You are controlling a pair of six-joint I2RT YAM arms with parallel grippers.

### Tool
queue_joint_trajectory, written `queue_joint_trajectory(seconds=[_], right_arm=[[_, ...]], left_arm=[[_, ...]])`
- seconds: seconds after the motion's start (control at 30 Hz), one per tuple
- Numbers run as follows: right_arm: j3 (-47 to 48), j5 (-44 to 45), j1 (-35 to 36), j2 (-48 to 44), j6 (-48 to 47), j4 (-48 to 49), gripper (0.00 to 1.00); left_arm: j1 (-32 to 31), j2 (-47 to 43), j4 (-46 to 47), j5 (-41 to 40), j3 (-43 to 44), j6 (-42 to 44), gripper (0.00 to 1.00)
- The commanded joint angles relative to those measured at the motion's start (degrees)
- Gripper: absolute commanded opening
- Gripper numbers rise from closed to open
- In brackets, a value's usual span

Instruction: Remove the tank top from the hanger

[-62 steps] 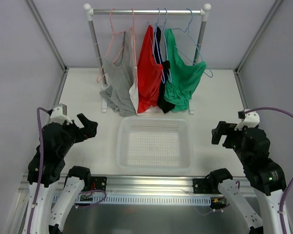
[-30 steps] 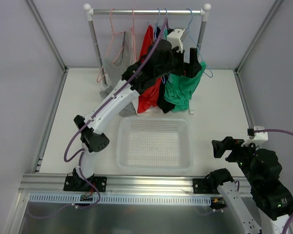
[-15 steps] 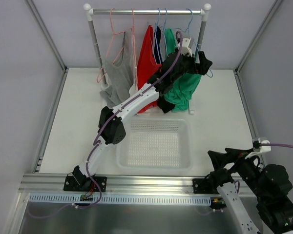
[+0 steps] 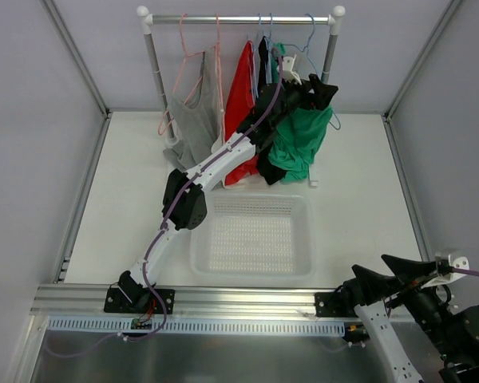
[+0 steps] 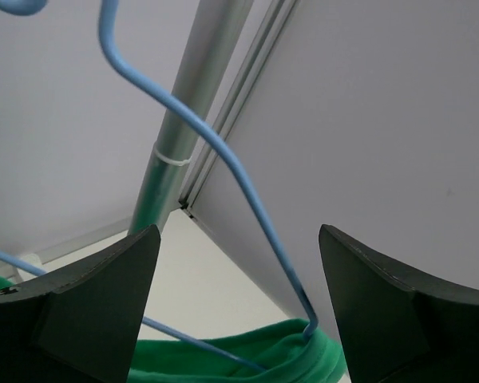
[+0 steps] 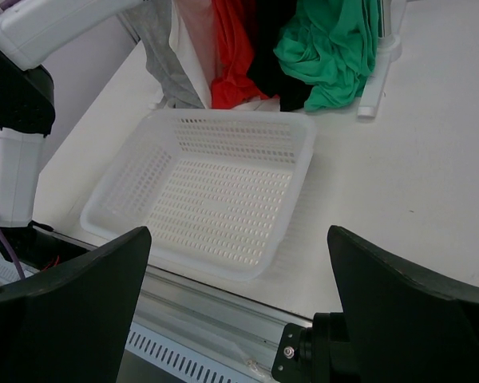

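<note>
Bright emerald-green tank top point(image 4: 299, 148), soft sleeveless fabric, at the far right end of the rail point(image 4: 223, 19), rightmost of the garments there. Not yet off the hanger point(image 4: 310, 30): thin light-blue wire, hooked top over the rail, triangular outline tilted, right corner poking out bare past the cloth. In the left wrist view, sloping wire arm running down to a sharp bend, then back left along the lower bar into green fabric bunched over it. Lower part gathered in loose folds, hanging low; touching the table or not, unclear.
</note>
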Motion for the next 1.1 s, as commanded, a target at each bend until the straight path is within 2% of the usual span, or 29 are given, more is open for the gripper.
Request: queue_joint_trajectory(seconds=[0.0, 0.07, 0.13, 0.17, 0.2, 0.4, 0.43, 0.53, 0.63, 0.67, 0.7, 1.07], right_arm=[[-1.30, -0.44, -0.03, 1.07, -2.09, -0.54, 0.99], [-1.74, -1.06, -0.03, 1.24, -2.09, -0.63, 0.99], [-1.92, -0.98, -0.12, 1.16, -2.09, -0.63, 1.00], [-2.09, -0.45, -0.12, 1.07, -2.09, -0.63, 1.00], [-2.18, -0.10, -0.12, 0.98, -2.09, -0.63, 1.00], [-2.97, 0.43, -0.12, 1.77, -2.09, -0.36, 1.00], [-3.58, 0.34, -0.12, 1.86, -2.09, 0.07, 1.00], [-4.37, -0.27, -0.12, 1.95, -2.00, 0.69, 0.99], [-4.55, -0.36, -0.12, 1.60, -2.00, 0.87, 1.00], [-4.64, -0.19, -0.03, 1.51, -2.00, 0.87, 1.00], [-4.73, -0.10, -0.03, 1.42, -2.00, 0.87, 0.99], [-5.34, 0.08, -0.12, 1.51, -2.09, 0.96, 1.00]], left_arm=[[0.09, -2.27, 5.83, 1.65, 2.58, -0.08, 0.82], [0.79, -1.66, 6.62, 1.91, 3.20, -1.83, 0.81], [2.02, -0.96, 6.88, 2.70, 4.25, -3.42, 0.70], [2.29, -0.52, 7.23, 2.71, 4.43, -4.90, 0.58], [2.55, -0.34, 7.32, 2.79, 4.43, -5.53, 0.54], [2.55, -1.48, 7.24, 4.20, 3.38, -5.45, 0.44], [2.46, -1.83, 7.06, 4.20, 2.85, -5.01, 0.38], [2.20, -3.33, 6.36, 3.50, 1.62, -3.51, 0.31], [2.38, -3.07, 6.27, 3.23, 1.88, -3.60, 0.34], [2.38, -2.89, 6.18, 3.41, 1.97, -3.60, 0.42], [2.38, -2.72, 6.27, 3.50, 2.23, -3.77, 0.43], [1.76, -0.17, 7.67, 5.16, 3.64, -8.43, 0.35]])
